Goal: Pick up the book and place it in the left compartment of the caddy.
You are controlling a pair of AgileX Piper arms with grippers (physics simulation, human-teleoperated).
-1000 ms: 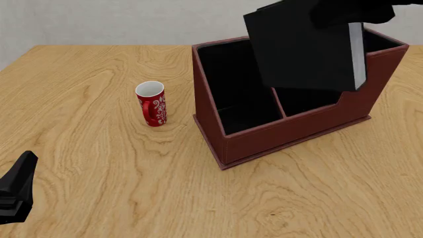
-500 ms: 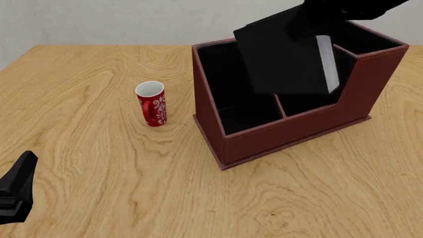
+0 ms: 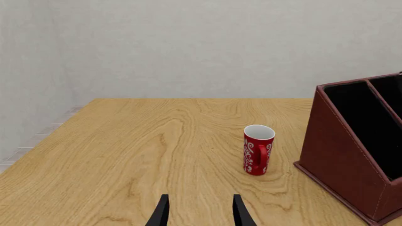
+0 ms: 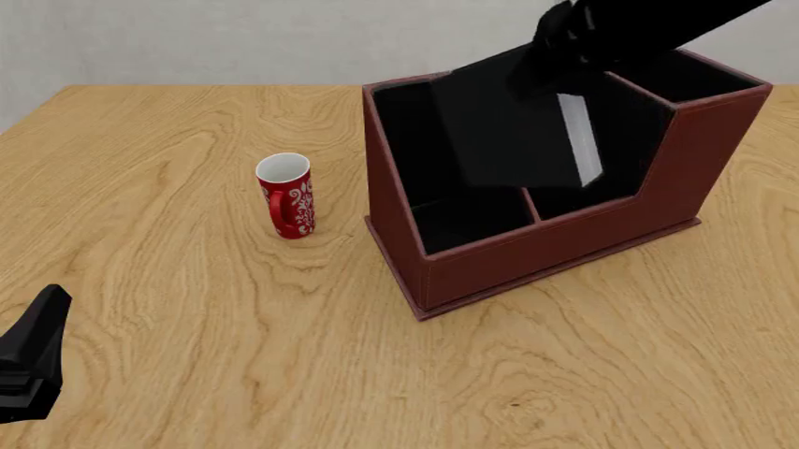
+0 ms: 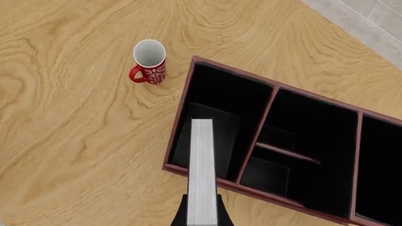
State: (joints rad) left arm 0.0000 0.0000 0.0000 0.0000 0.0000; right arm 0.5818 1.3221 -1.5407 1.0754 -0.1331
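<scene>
The book (image 4: 512, 131) is a flat black hardcover with a white page edge (image 5: 202, 174). It hangs tilted over the caddy (image 4: 537, 251), with my right gripper (image 4: 577, 45) shut on its upper edge. In the right wrist view the gripper's fingers (image 5: 180, 215) clamp both covers, and the book's lower end is over the left compartment (image 5: 217, 101). The left compartment (image 4: 418, 154) is the long black-lined slot by the caddy's left wall. My left gripper (image 3: 199, 214) is open and holds nothing, low at the table's near left (image 4: 32, 360).
A red mug (image 4: 286, 195) with white patterns stands upright left of the caddy, a little apart from it; it also shows as the mug (image 3: 258, 149) and the mug (image 5: 149, 61). The caddy's other sections (image 5: 295, 141) lie right of the slot. A pale wall rises behind the table.
My right gripper has carried the book leftward and lower, from over the caddy's right sections to over its left side. The left arm has not moved.
</scene>
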